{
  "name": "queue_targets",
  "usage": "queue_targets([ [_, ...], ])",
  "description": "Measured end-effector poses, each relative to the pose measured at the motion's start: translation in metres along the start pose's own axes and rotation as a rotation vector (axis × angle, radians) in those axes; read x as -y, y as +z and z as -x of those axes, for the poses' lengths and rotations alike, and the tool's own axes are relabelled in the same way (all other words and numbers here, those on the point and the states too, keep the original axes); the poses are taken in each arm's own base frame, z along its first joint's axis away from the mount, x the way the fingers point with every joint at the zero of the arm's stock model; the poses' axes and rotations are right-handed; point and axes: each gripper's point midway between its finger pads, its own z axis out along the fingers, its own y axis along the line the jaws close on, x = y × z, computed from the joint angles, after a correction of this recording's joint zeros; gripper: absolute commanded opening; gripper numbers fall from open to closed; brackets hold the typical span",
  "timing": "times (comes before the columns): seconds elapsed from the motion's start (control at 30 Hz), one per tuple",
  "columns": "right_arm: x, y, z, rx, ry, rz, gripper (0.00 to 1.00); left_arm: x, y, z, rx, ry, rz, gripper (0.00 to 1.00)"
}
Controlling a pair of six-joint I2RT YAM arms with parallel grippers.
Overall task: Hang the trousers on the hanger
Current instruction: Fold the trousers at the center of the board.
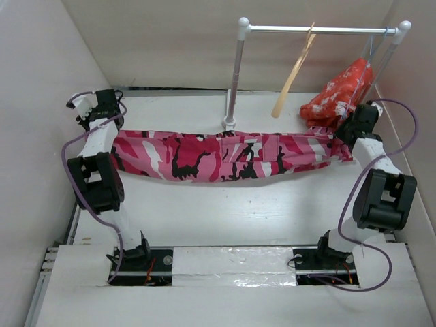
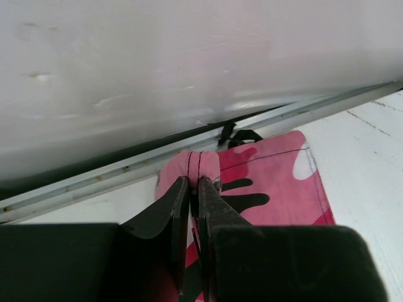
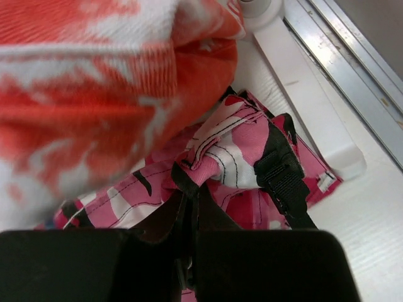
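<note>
Here, trousers (image 1: 225, 155) are stretched out lengthwise, one end clamped in left gripper (image 2: 196, 184) jaws, the other in right gripper (image 3: 189, 190) jaws.

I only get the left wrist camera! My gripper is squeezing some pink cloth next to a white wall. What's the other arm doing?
Observer: The right gripper is shut on the far end of the same trousers, beside a black strap.
Operator: Are they all bunched up?
Observer: No, they are stretched out long across the table between the two arms.
Operator: Where do I hang them?
Observer: On the wooden hanger, which hangs bare from the rack at the back right.
Operator: Anything else up there?
Observer: An orange-red cloth hangs at the rack's right end, just above the right gripper.
</note>
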Motion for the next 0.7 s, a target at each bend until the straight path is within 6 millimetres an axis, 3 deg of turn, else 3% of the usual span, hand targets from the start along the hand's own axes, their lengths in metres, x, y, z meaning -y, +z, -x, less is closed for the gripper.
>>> queue_targets([
  [0.2,-0.001,0.028,-0.01,-0.036,-0.009,-0.028,0.07,0.041,0.016,-0.003,0.002,0.045,-0.033,0.0],
  [0.3,-0.003,0.035,-0.011,-0.038,-0.009,-0.034,0.14,0.061,0.019,-0.002,0.017,0.063,-0.055,0.05],
  [0.4,-0.007,0.041,-0.006,-0.019,0.003,-0.026,0.41,0.073,0.023,-0.005,0.024,0.086,-0.067,0.17],
  [0.43,-0.008,0.042,-0.003,-0.008,0.009,-0.021,0.59,0.075,0.024,-0.006,0.025,0.092,-0.069,0.26],
  [0.47,-0.01,0.042,0.0,0.004,0.012,-0.014,0.67,0.076,0.026,-0.007,0.026,0.102,-0.07,0.3],
  [0.5,-0.012,0.042,0.003,0.016,0.014,-0.006,0.73,0.078,0.027,-0.006,0.03,0.101,-0.072,0.34],
  [0.53,-0.014,0.041,0.006,0.025,0.015,0.003,0.79,0.077,0.028,-0.006,0.032,0.104,-0.071,0.46],
  [0.6,-0.02,0.037,0.014,0.051,0.018,0.03,0.81,0.077,0.03,-0.004,0.037,0.105,-0.07,0.54],
  [0.7,-0.03,0.016,0.023,0.099,0.025,0.099,0.93,0.076,0.033,-0.003,0.046,0.099,-0.072,0.66],
])
